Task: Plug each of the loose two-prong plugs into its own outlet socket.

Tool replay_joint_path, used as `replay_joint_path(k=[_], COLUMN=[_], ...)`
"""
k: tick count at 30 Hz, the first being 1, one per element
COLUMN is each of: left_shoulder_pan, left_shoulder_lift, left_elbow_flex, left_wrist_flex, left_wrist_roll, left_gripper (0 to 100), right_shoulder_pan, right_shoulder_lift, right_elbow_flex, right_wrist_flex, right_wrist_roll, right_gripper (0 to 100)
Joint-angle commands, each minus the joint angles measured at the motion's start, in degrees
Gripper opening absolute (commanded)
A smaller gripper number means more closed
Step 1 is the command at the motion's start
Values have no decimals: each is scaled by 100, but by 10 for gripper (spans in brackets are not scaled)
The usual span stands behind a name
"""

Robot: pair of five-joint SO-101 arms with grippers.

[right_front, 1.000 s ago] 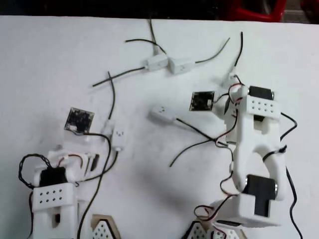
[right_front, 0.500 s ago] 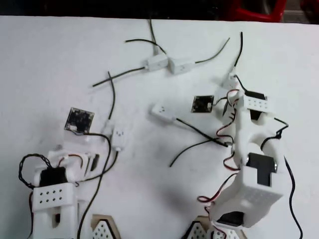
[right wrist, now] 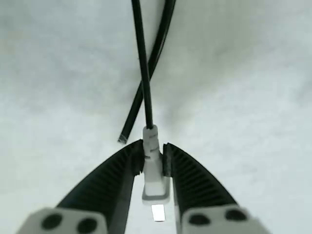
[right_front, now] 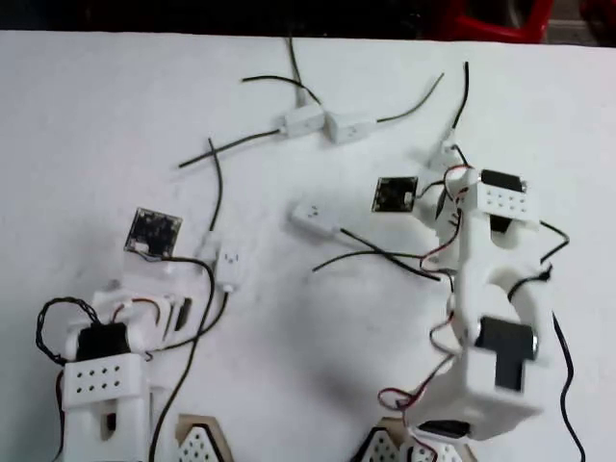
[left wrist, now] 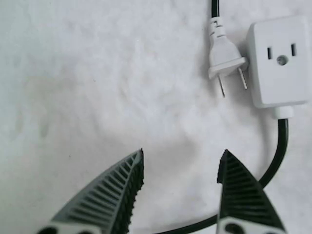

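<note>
The right gripper [right wrist: 152,145] is clamped tight on a small white plug [right wrist: 156,178]. Its dark ribbed fingers [right wrist: 117,170] pinch the plug body from both sides. The plug's thin black cord [right wrist: 141,63] runs straight out from the tips over the white surface [right wrist: 253,73], crossing a second loose black lead [right wrist: 158,48].

Over on the other side, the left gripper [left wrist: 183,155] hangs with its jaws wide apart and nothing between them. Just past its tips a second white two-prong plug [left wrist: 226,58] lies flat on the surface with its prongs pointing back toward the gripper. It sits right against the side of a white rectangular outlet block [left wrist: 278,58], which lies socket face up. That block's thick dark cable [left wrist: 278,151] curls round beside one finger.

From above, another white outlet socket [right_front: 315,219] lies on its own mid-surface, between the two arms. At the far side, two white connector pieces [right_front: 327,123] sit end to end, with leads running out both ways.
</note>
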Motion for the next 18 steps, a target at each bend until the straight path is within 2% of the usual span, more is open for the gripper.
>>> replay_joint_path(k=[1,5,9,10,14,18], left_shoulder_pan=[-48,-48,-48,-48,-48,-48], left_shoulder_lift=[-101,-101,-101,-101,-101,-101], left_elbow_flex=[-35,-35,-35,-35,-35,-35], left_wrist_flex=[-123,-123,-123,-123,-123,-123], left_wrist_roll=[-44,-44,-44,-44,-44,-44], left_gripper=[249,249,249,249,249,249], right_shoulder_pan=[-4,-66,-444,-567,-1200,-1815], right_shoulder_lift=[-901,-1437,-1710,-1745,-1798,-1745], right_elbow_flex=[-70,-62,-26,0,79,97], right_wrist_flex=[602,1086,1393,1429,1305,1059], right_wrist_roll=[0,0,-62,-281,-2013,-3402], right_gripper=[18,18,18,18,17,17])
